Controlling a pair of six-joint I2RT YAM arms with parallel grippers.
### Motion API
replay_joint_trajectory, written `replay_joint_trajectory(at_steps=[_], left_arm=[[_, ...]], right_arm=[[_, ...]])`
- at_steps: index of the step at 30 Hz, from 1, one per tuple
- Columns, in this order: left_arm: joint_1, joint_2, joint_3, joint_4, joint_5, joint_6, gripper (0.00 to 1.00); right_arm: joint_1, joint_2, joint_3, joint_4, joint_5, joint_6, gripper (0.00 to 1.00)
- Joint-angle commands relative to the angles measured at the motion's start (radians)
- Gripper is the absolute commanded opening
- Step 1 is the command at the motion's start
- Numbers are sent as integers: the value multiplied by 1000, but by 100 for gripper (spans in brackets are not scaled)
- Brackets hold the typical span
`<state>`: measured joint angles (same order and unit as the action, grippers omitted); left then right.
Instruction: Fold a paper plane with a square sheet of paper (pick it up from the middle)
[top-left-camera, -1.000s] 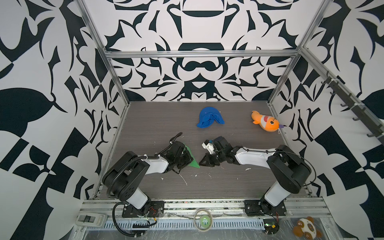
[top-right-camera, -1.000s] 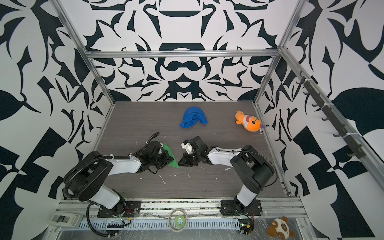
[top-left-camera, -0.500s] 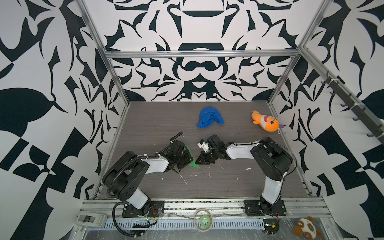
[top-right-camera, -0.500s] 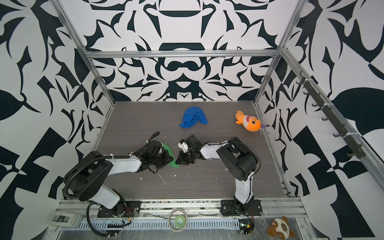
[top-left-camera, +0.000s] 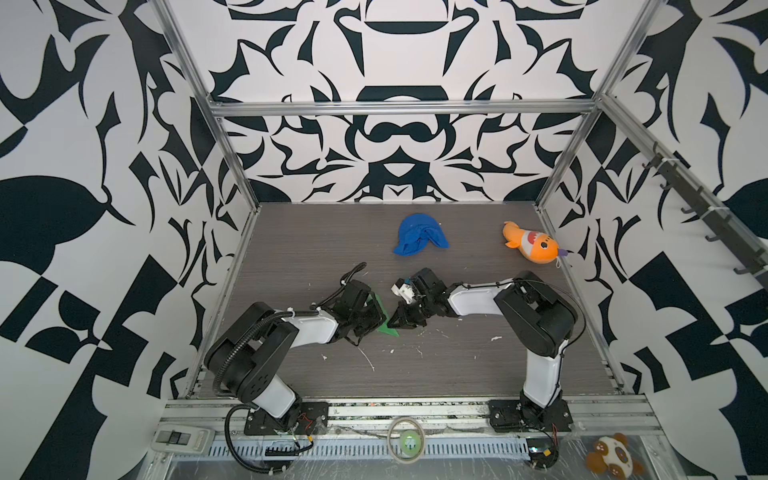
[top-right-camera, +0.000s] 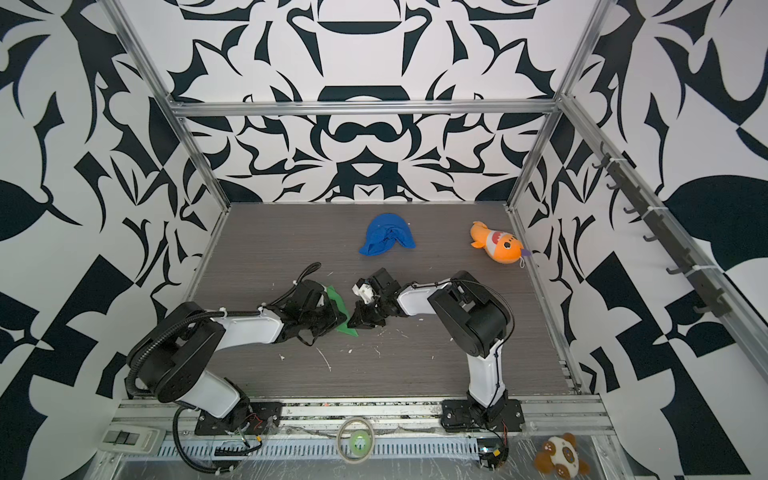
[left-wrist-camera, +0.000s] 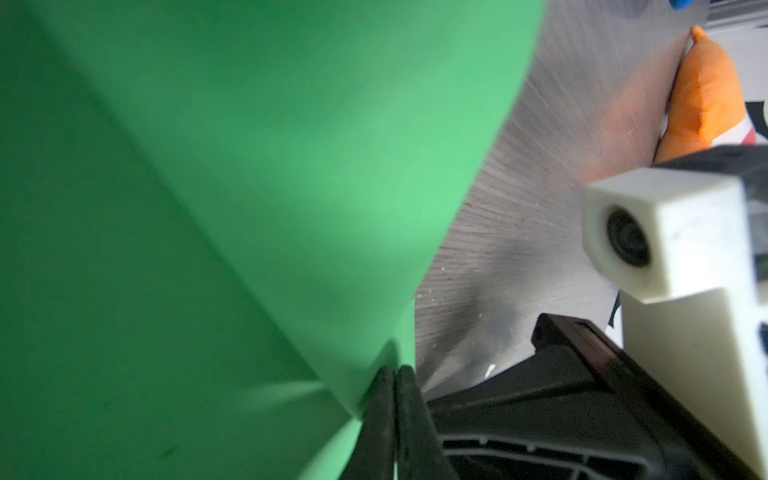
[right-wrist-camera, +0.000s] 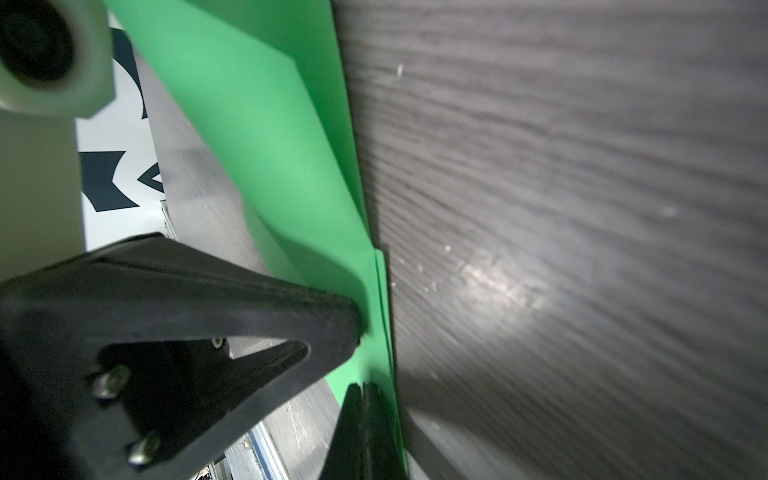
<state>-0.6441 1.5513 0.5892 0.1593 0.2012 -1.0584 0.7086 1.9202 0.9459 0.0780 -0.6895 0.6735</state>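
Paper (left-wrist-camera: 216, 199) — in left pincer (left-wrist-camera: 394, 376) (creased)

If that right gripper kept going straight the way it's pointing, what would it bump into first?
The green paper, most likely: the right gripper, shut, has its tips right at the sheet. Just past it is the left gripper, touching the same paper; exact depth is unclear.

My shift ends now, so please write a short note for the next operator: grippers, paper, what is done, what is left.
Left gripper: shut on the paper, it seems.
Right gripper: shut, apparently on the same edge, close beside.
Paper: held between the grippers, partly folded, creases visible.
Done: paper gripped, some folds made.
Left: the remaining folds; it is not yet a plane.
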Motion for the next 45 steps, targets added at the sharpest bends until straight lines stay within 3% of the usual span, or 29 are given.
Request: replay_joint_trajectory(at_steps=[1, 5, 10, 20, 45], left_arm=[[18, -95, 110, -254, -30, 167, 15], [24, -147, 182, -412, -74, 282, 19], [22, -130, 198, -417, -59, 317, 19], [-28, -55, 178, -366, -76, 328, 14], [-28, 48, 200, -362, -134, 325, 12]], right_arm=[[3, 11, -38, -69, 68, -37, 0], [4, 8, -72, -80, 73, -46, 0], [3, -20, -131, -85, 72, -49, 0], [3, -104, -188, -113, 100, -50, 0], [3, -94, -179, -133, 107, -62, 0]])
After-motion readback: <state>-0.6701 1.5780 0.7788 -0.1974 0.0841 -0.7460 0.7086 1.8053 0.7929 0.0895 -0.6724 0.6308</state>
